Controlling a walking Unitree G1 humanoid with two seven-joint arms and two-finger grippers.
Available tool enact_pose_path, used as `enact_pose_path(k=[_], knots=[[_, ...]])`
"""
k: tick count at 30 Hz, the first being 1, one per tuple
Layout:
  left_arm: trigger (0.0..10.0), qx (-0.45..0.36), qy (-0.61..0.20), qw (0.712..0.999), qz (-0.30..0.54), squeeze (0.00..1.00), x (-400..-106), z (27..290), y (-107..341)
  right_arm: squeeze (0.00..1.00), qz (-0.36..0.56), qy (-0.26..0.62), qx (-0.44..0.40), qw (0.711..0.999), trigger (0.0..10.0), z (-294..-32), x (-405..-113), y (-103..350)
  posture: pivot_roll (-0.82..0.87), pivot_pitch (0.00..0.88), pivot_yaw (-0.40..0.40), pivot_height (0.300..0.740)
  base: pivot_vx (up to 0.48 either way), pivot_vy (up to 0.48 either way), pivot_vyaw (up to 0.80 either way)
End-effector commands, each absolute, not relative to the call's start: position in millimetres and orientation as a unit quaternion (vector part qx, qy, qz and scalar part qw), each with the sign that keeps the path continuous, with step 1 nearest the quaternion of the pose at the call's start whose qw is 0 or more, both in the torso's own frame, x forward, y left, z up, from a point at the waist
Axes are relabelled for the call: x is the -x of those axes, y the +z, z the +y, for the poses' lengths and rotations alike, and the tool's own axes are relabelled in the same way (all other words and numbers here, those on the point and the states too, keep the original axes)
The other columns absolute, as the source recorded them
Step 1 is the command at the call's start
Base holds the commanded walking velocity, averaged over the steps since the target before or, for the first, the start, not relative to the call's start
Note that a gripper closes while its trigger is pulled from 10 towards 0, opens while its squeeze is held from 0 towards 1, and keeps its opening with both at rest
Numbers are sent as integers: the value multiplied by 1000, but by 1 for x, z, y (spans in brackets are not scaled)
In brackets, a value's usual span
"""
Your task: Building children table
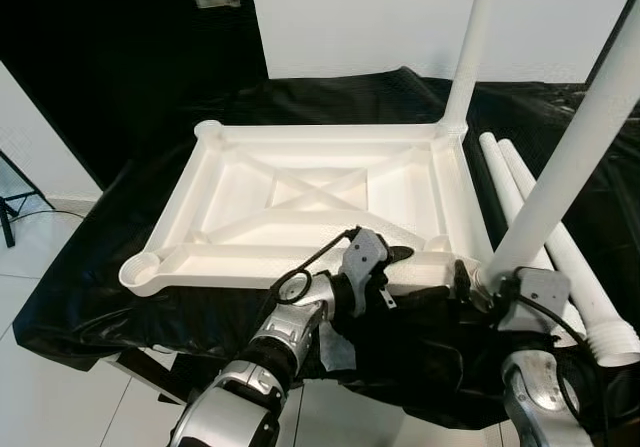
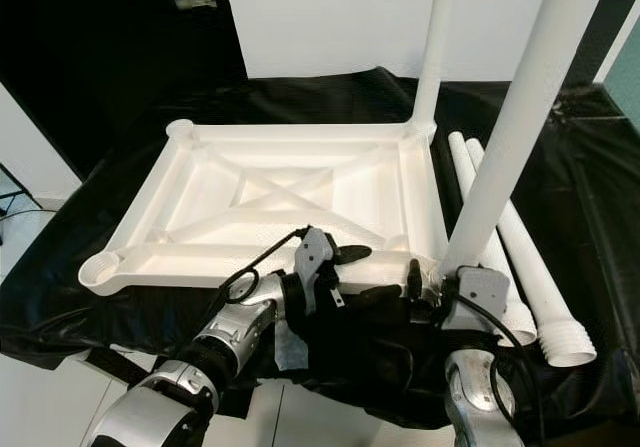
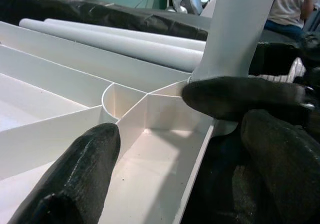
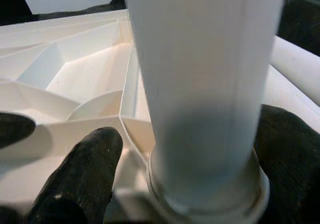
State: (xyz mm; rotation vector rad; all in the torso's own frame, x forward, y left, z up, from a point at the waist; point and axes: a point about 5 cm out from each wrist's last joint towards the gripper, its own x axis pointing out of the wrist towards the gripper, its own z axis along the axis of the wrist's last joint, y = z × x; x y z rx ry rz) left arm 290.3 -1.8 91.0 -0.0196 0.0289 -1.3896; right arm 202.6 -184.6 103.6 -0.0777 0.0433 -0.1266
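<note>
Right gripper open around a table leg at the near right corner of the upturned tabletop.

The right gripper (image 4: 185, 184) had its black fingers open around the smooth white tube of the leg (image 2: 505, 147), whose foot sat at the corner socket. The left gripper (image 1: 425, 259) stood spread, one finger (image 3: 75, 179) inside the ribbed tray, the other outside the rim. The tabletop (image 1: 215, 182), glossy white plastic with crossed ribs, lay upside down on black sheeting (image 1: 90, 297); another leg (image 1: 468, 47) rose from the far right corner. Two spare legs (image 1: 530, 207) lay just beside the right edge.
</note>
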Motion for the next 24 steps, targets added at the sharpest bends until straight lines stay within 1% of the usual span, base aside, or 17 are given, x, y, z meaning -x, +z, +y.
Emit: enact_pose_path(k=[1,3,9,10,12,13,17,18,19,20,21,22,23,24], knots=[[10000,16,-653,755,61,765,-279,1,71,0,66,-61,43,995,10000,-185,-194,91,-224,17,54,740,0,0,0],[10000,16,-657,751,64,761,-277,0,69,0,70,-62,53,994,10000,-188,-186,95,-242,19,55,740,0,0,0],[10000,15,-660,749,62,757,-277,-3,71,0,77,-36,62,994,10000,-187,-179,98,-249,14,57,740,0,0,0],[10000,16,-661,748,59,757,-279,-4,73,0,82,-15,70,994,5529,-187,-173,100,-250,14,56,740,0,0,0],[10000,18,-661,748,58,757,-279,-4,74,0,85,-9,72,994,5529,-187,-171,100,-250,14,56,740,0,0,0],[10000,19,-662,747,57,765,-279,-4,74,0,89,-2,74,993,0,-188,-169,101,-250,12,54,740,0,0,0],[10000,24,-661,748,53,757,-279,-3,75,0,93,10,74,993,0,-187,-167,101,-246,9,53,740,0,0,0],[10000,34,-660,749,45,714,-280,-1,77,0,99,21,71,992,0,-185,-166,99,-240,7,51,740,0,0,0],[10000,34,-660,749,45,714,-280,-1,77,0,99,21,71,992,0,-185,-166,99,-240,7,51,740,0,0,0],[10000,54,-659,749,44,561,-281,1,80,0,105,35,66,992,0,-182,-168,97,-235,4,50,740,0,0,0],[10000,54,-659,749,44,561,-281,1,80,0,105,35,66,992,0,-182,-168,97,-235,4,50,740,0,0,0],[10000,65,-666,741,60,0,-282,4,80,0,111,55,61,990,0,-178,-175,93,-227,1,50,740,0,0,0],[10000,70,-671,734,73,0,-282,6,79,0,115,68,59,989,0,-176,-181,92,-227,1,50,740,0,0,0],[10000,70,-671,734,73,0,-282,6,79,0,115,68,59,989,0,-176,-181,92,-227,1,50,740,0,0,0]])
